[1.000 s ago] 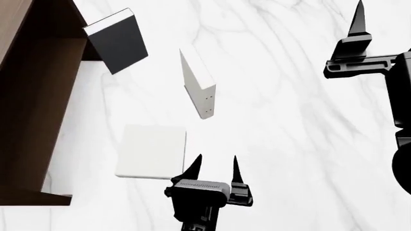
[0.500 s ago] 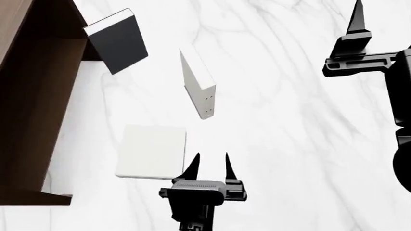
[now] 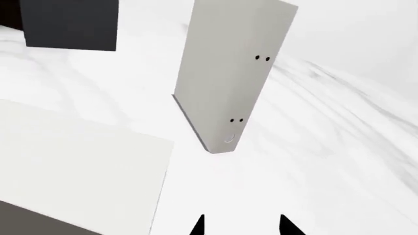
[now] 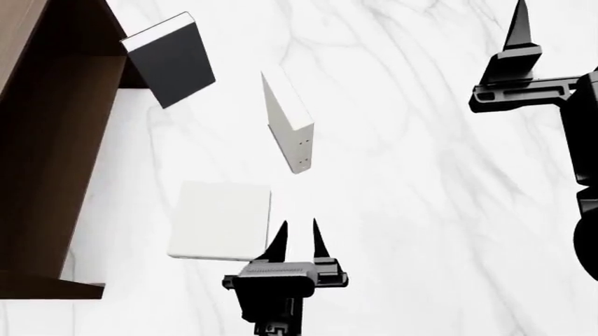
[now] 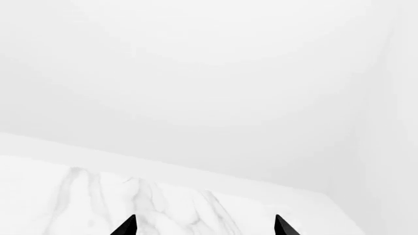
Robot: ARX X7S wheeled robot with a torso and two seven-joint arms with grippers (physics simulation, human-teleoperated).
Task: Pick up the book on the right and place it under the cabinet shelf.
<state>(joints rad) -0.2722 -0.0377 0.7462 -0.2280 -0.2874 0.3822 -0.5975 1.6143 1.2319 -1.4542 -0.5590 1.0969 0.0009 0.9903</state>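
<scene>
The plain whitish-grey book (image 4: 220, 220) lies flat on the marble table, just right of the dark brown cabinet shelf (image 4: 47, 140). In the left wrist view the book (image 3: 72, 161) fills the area beside my fingers. My left gripper (image 4: 299, 225) hovers at the book's near right corner, beside it and not touching it, its jaws narrowly apart and empty; its tips also show in the left wrist view (image 3: 242, 225). My right gripper (image 4: 519, 21) is raised at the far right, away from all the books; in the right wrist view (image 5: 203, 225) its jaws stand wide apart and empty.
A white book with small dark dots (image 4: 290, 129) stands on edge in the middle of the table and rises straight ahead in the left wrist view (image 3: 228, 83). A dark charcoal book (image 4: 171, 59) leans at the cabinet's far corner.
My left gripper's fingers have drawn closer together and the gripper has shifted a little left toward the flat book. The right arm and the books have not moved.
</scene>
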